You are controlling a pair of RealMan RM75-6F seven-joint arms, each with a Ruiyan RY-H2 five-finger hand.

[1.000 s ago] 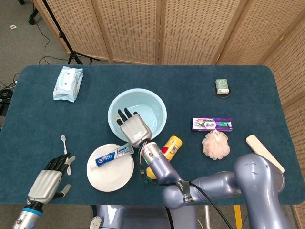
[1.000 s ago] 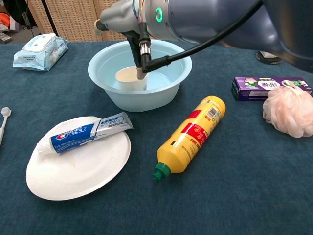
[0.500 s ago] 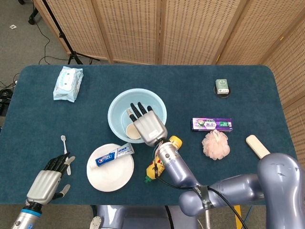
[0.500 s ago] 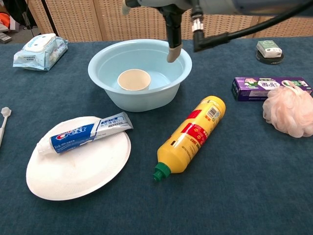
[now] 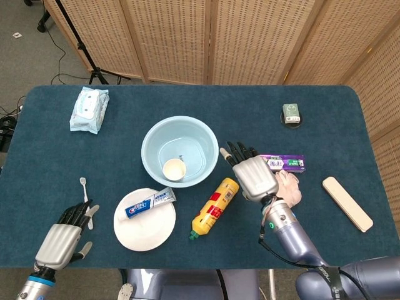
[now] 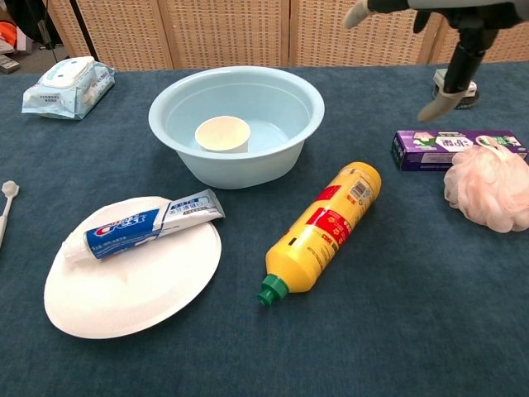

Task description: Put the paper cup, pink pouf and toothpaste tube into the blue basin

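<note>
With the paper cup [image 6: 222, 134] now released upright inside the blue basin [image 5: 152, 139], the right hand [image 5: 253, 173], fingers spread and empty, has moved above the pink pouf [image 6: 489, 187], while the toothpaste tube [image 6: 142, 224] waits on the paper plate [image 6: 124, 289].

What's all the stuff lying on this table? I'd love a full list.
basin: one, light blue, table centre
paper cup: one, cream, inside basin
toothpaste tube: one, blue-white, on plate
paper plate: one, white, front left
bottle: one, yellow, lying right of plate
pouf: one, pink, right side
box: one, purple, behind pouf
wipes pack: one, pale blue, back left
toothbrush: one, white, left edge
flat stick: one, beige, far right
small tin: one, green, back right
left hand: grey, front left, empty
right hand: grey, above pouf, empty
</note>
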